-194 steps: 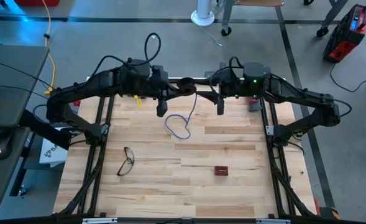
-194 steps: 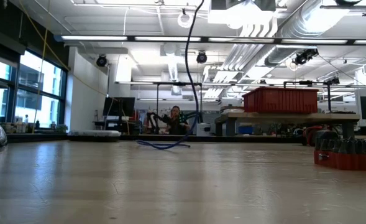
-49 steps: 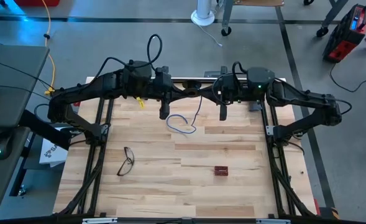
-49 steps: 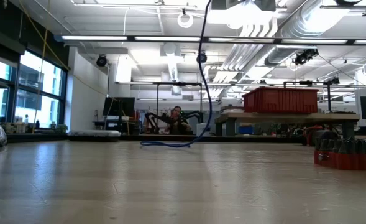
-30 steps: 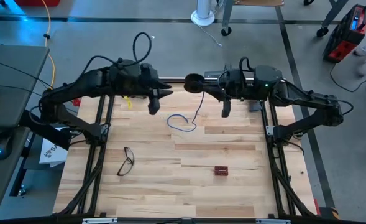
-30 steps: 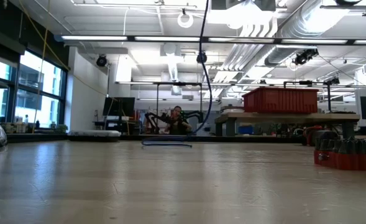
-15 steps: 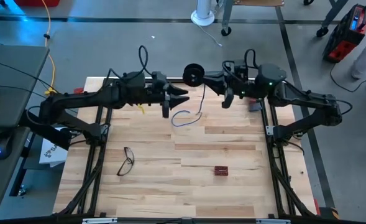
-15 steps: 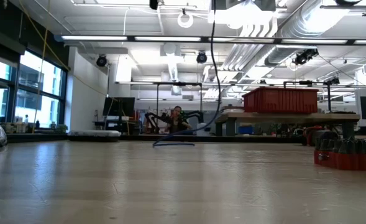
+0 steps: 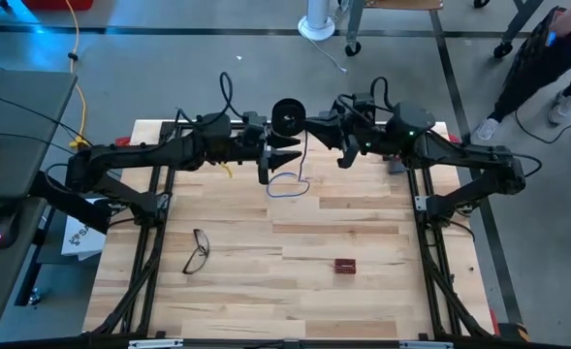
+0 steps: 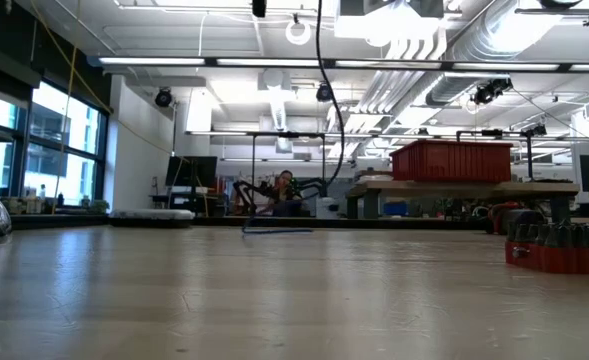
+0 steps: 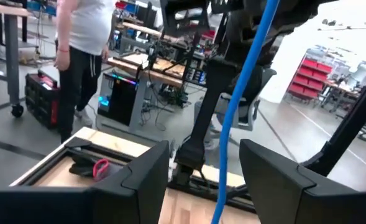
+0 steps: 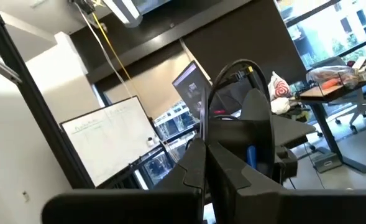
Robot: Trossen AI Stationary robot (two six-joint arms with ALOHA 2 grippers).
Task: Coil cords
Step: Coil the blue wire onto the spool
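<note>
With the right pincer [image 9: 316, 124] clamped on the cord [image 9: 287, 184], the left pincer [image 9: 283, 161], fingers apart, needed to close squarely around the hanging strand.

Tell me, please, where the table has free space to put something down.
Free: the front strip of the table, below the eyeglasses and the red block; also between those two. Crowded: the back middle, where both grippers meet above the blue cable.
</note>
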